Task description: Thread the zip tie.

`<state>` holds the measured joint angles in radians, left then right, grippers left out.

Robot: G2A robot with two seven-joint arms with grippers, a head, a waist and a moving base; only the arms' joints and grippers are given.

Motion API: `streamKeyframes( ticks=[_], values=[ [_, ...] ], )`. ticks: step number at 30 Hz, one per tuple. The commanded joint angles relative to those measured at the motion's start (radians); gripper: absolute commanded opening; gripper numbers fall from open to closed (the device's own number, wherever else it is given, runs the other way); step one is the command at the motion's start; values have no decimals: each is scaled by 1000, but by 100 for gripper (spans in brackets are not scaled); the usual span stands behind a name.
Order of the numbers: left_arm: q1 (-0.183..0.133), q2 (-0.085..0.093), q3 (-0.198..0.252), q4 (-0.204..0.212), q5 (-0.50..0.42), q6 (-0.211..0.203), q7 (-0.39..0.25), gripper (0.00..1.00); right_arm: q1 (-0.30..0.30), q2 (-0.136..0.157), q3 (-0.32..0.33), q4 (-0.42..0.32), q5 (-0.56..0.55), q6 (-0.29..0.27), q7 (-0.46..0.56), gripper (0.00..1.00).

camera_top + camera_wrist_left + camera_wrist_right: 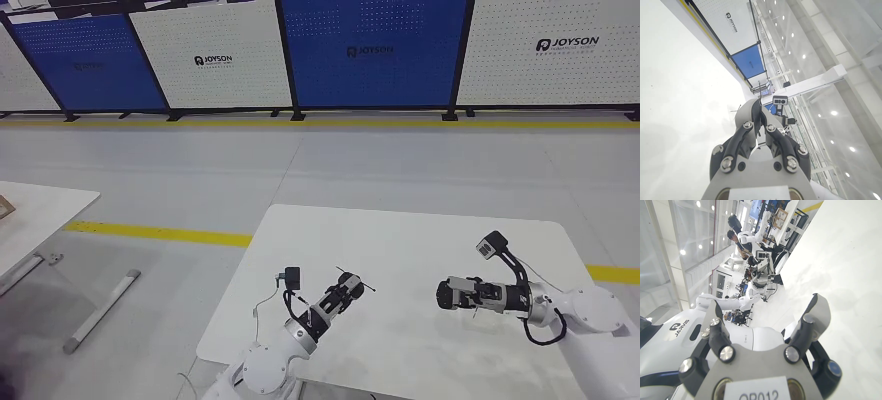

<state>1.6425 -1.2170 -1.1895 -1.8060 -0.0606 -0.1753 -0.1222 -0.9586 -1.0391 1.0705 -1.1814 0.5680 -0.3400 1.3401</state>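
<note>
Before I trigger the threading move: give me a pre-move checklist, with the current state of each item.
1. Hold on zip tie: ok; left gripper has its jaws shut on it.
2. Free end past the jaws: ok; a thin strip sticks out beyond them.
3. Readiness of right gripper: ok; jaws open, nothing between them.
4. Spacing of the arms: ok; table surface shows between the two in the top view.
5. Facing of the tie's head and slot: cannot tell; too thin to make out.
6. Threading done: not ok; no closed loop shows.
</note>
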Motion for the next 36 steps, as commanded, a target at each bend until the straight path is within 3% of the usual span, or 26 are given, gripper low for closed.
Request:
streamKeyframes(
  ticks=[1,13,15,21,25,26,36],
  values=[
    [0,0,0,0,0,0,0,0,0,0,0,0,0,0,0,100],
    [0,0,0,0,0,0,0,0,0,0,0,0,0,0,0,100],
    [0,0,0,0,0,0,0,0,-3,4,9,-28,-43,6,-28,100],
    [0,0,0,0,0,0,0,0,-22,52,115,-143,-247,107,0,100],
    [0,0,0,0,0,0,0,0,-38,79,151,-236,-447,233,5,100],
    [0,0,0,0,0,0,0,0,-38,81,161,-247,-480,274,-44,100],
    [0,0,0,0,0,0,0,0,-38,81,161,-247,-480,274,-44,100]
  ],
)
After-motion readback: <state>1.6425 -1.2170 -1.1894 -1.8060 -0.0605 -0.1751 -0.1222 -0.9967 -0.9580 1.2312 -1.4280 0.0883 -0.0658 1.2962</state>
